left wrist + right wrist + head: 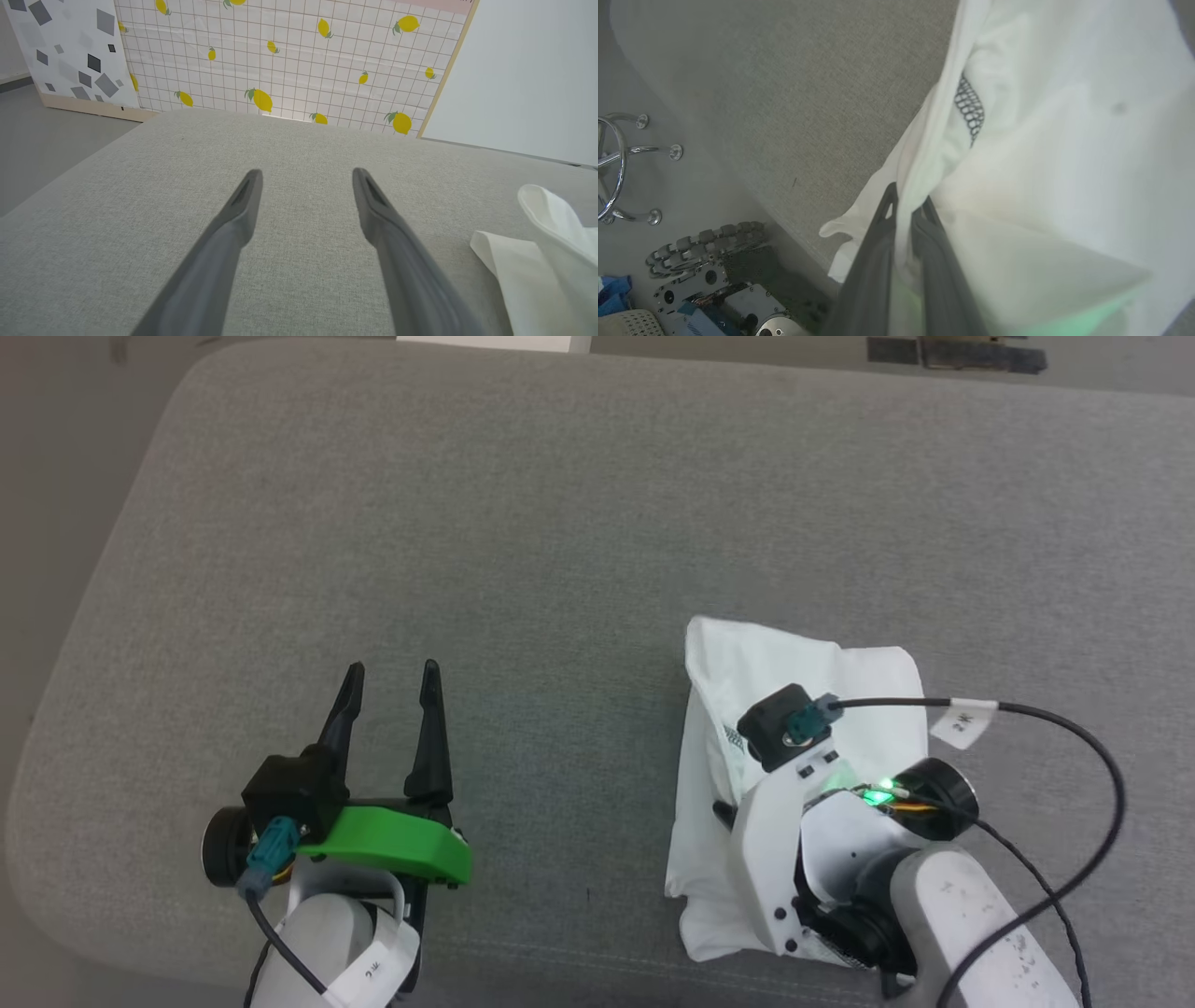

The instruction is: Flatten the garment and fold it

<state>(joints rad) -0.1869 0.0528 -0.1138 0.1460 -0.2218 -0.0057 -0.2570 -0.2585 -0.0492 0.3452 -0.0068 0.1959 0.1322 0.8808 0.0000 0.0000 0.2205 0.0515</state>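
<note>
The garment (747,672), a thin white shirt folded into a compact bundle, lies on the right part of the grey cushion (560,523), near its front edge. A patch of dark zigzag stitching (969,109) shows in a fold. My right gripper (906,207) is shut on a fold of the garment, white cloth pinched between its dark fingers; in the head view its wrist covers the bundle's middle. My left gripper (392,677) hangs open above bare cushion to the left, well apart from the garment (537,261), nothing between its fingers (243,210).
The cushion's front edge (560,952) runs close under both wrists. Beyond the far edge stands a lemon-print panel (289,60). Below the cushion, the right wrist view shows the robot's base (714,284) and chrome chair legs (626,154) on the floor.
</note>
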